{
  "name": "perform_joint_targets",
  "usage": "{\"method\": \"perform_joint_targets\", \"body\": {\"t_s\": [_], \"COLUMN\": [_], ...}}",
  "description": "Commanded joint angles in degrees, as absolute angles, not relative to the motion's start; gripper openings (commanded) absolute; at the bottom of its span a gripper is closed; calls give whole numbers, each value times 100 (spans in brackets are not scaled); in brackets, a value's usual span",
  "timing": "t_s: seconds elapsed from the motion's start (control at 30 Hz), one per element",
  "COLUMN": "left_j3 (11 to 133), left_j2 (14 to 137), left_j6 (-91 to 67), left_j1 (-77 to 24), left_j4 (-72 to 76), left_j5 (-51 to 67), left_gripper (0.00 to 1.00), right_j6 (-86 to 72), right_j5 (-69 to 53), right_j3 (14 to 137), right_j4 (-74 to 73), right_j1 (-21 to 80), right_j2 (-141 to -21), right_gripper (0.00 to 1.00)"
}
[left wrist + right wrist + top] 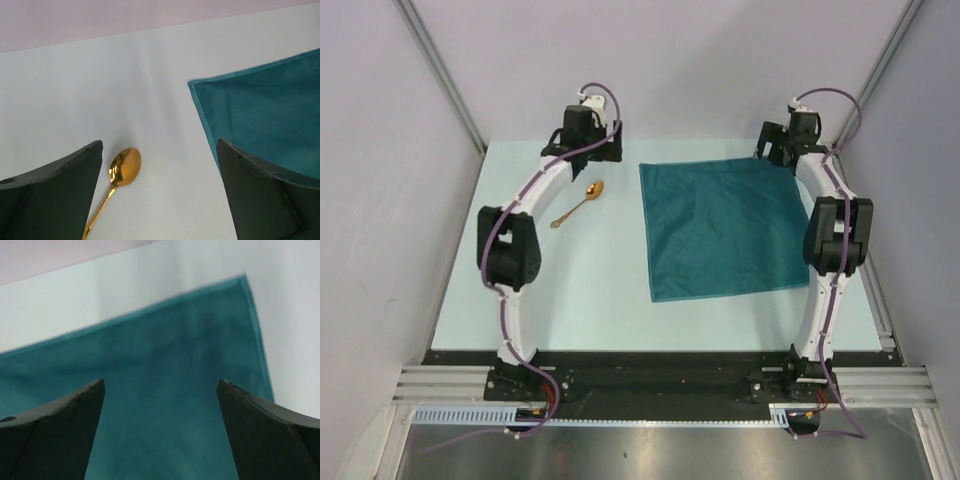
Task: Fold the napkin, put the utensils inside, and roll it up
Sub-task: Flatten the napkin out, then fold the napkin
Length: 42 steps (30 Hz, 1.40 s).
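Note:
The teal napkin (720, 228) lies spread flat on the right half of the table, and its far left corner (260, 105) shows in the left wrist view. A single gold spoon (580, 203) lies to its left, bowl toward the back; the bowl (125, 166) sits just inside my left finger. My left gripper (160, 145) hangs open over bare table between spoon and napkin, holding nothing. My right gripper (161, 382) hangs open above the napkin's far right corner (200, 365), with nothing between its fingers.
The pale table (590, 290) is boxed in by grey walls at the back and on both sides. A metal rail (882, 310) runs along its right edge. Both arm bases stand at the near edge.

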<state>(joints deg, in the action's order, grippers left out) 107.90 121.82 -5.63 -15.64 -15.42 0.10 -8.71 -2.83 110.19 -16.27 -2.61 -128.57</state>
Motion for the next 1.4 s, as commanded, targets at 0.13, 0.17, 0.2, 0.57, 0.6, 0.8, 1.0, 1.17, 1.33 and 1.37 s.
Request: {"method": "perform_joint_targets", "body": {"t_s": [0.13,0.17,0.2,0.57,0.6,0.8,1.0,1.17,1.33,1.37], "left_j3": [8738,8536,8151,7138,6954,6416,6276,6284,6275,6275], "left_j2": [9802,9365,9160,7516,7462,7067,6583,6548,6583,6583], "left_j6": [-1317,-1423,-1537,-1363,-1301,-1126,-880,-861,-949,-967], "left_j1": [-1538,-1521,-1433,-835,-835,-782,-686,-633,-615,-615], "left_j4": [-1616,-1661,-1696,-2532,-2505,-2276,-2188,-2215,-2197,-2189], "left_j5": [-53,-44,174,1565,1521,1152,467,448,650,694], "left_gripper": [100,100,100,100,100,100,100,100,100,100], "right_j6": [-879,-862,-818,-765,-773,-458,-325,-237,-255,-255], "right_j5": [-993,-1028,-1115,-642,-546,-458,-325,-185,-53,-53], "right_j3": [8643,8161,7921,6100,6039,6407,6715,6785,6794,6785], "right_j4": [-1925,-1942,-2021,-2171,-2145,-2425,-2584,-2672,-2619,-2593], "right_j1": [-53,200,350,3584,3847,4674,5211,5335,5353,5353], "right_j2": [-10294,-10109,-9751,-8973,-9035,-9729,-10194,-10476,-10547,-10564], "right_gripper": [98,97,97,70,68,59,54,49,47,47]}}
